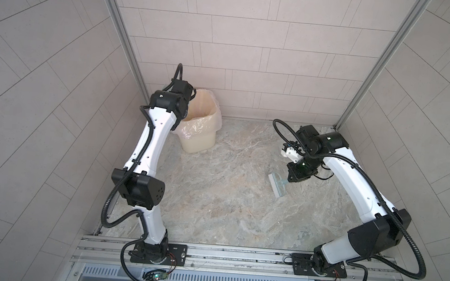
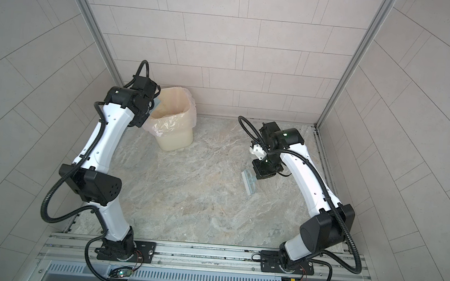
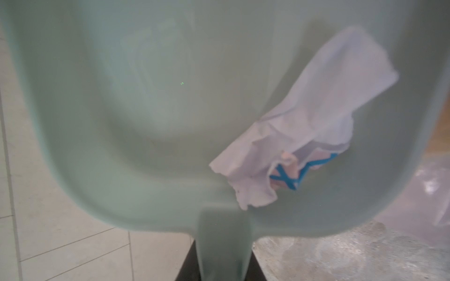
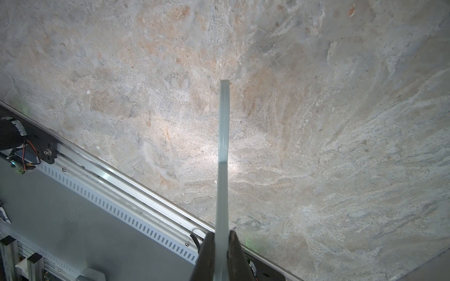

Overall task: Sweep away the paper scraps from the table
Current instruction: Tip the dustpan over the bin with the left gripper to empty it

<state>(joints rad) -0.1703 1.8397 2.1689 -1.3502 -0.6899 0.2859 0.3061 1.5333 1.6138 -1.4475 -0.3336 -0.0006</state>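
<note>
Desk (image 1: 226, 202): grey-beige, marble-veined, closed in by pale tiled walls (image 1: 41, 102) on three sides. A metal rail (image 1: 236, 254) runs along the near edge and carries both arm bases.

Left arm (image 1: 151, 146): reaches to the far left corner, with its wrist up at the rim of the bin.

Right arm (image 1: 353, 185): bent inward over the right half of the desk.

Bin (image 1: 199, 133): cream, lined with a clear plastic bag, upright on the desk near the back wall, left of centre.

Dustpan (image 3: 146, 121): pale blue-green and fills most of the left wrist view. A sliver of it shows at the bin rim in a top view (image 2: 157, 102). Its handle runs down between the dark fingers (image 3: 187, 262) of the left hand (image 3: 222, 243), which is clamped narrow on that handle. The bag's plastic shows just past the pan's edge.

Brush (image 1: 277, 185): pale blue with white bristles, over the right-centre of the desk. The right wrist view shows it edge-on as a thin strip (image 4: 224, 146). The right hand (image 4: 222, 233) is pinched tight on its handle. I cannot tell whether the bristles touch the desk.

Paper scraps (image 3: 316, 126): crumpled white paper, with a bit printed in blue lines tucked beneath it. They lie inside the dustpan, off to one side near the handle end, blurred.
</note>
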